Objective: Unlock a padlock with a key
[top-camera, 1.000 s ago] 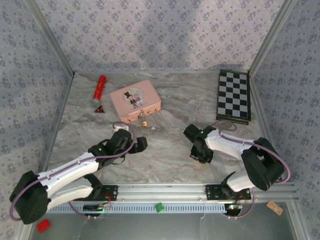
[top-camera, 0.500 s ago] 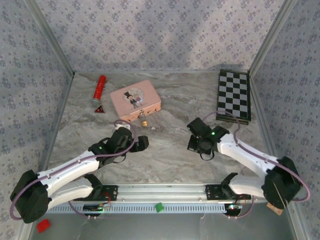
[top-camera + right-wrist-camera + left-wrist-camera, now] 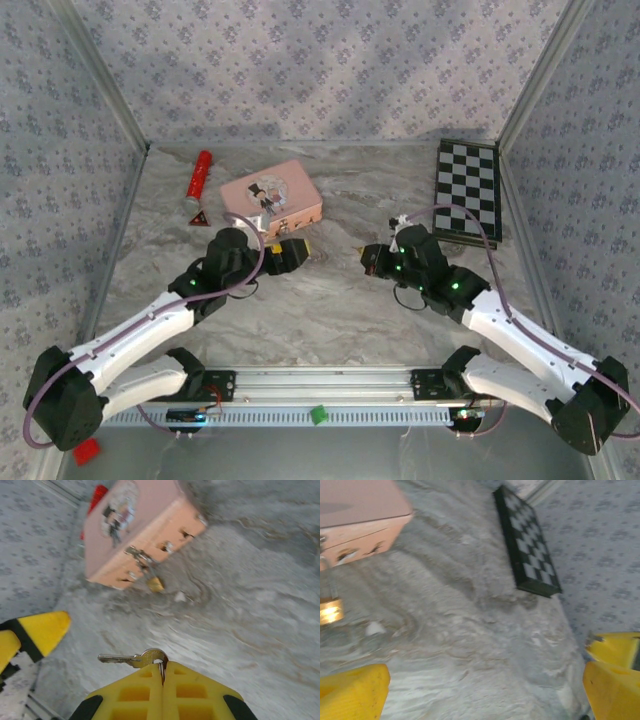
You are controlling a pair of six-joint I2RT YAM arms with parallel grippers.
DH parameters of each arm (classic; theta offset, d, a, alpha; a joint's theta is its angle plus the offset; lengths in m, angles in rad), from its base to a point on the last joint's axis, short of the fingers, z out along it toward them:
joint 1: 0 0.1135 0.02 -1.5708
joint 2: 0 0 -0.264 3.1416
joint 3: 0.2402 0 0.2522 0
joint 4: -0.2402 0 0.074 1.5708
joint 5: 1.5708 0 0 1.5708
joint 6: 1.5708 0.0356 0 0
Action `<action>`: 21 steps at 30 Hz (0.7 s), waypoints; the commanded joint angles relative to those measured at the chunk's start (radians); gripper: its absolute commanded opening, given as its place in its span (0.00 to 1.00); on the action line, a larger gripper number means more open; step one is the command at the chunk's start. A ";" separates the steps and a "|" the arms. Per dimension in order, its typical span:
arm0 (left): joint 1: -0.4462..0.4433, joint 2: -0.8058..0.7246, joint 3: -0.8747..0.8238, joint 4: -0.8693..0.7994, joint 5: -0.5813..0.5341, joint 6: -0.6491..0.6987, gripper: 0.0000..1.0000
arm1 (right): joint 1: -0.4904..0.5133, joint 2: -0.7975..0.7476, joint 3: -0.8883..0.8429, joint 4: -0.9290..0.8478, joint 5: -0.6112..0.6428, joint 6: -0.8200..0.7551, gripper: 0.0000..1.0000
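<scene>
Brass-toned key (image 3: 131, 657), clenched in the right end effector (image 3: 163, 666), is nearing the left one for a handover — left end effector (image 3: 293, 252) is advancing, released.

A black-and-white checkerboard (image 3: 467, 190) lies flat on a grey marbled tabletop (image 3: 330, 310). Just behind it and just to its right rise walls (image 3: 320, 60) papered in pale grey-blue with a small repeated floral motif, meeting at a metal corner post (image 3: 539, 70). Well in front of the checkerboard, a ribbed aluminium rail (image 3: 330, 378) edges the tabletop. The light is soft and even.
</scene>
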 commanded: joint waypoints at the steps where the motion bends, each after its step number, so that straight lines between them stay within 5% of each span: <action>1: 0.005 0.017 0.067 0.159 0.123 0.014 0.96 | 0.008 0.010 -0.013 0.202 -0.043 0.049 0.00; 8: 0.000 0.044 0.061 0.336 0.183 -0.054 0.80 | 0.056 0.058 -0.020 0.372 -0.046 0.167 0.00; 21: -0.058 0.094 0.141 0.263 0.160 0.019 0.57 | 0.115 0.085 -0.014 0.385 -0.019 0.226 0.00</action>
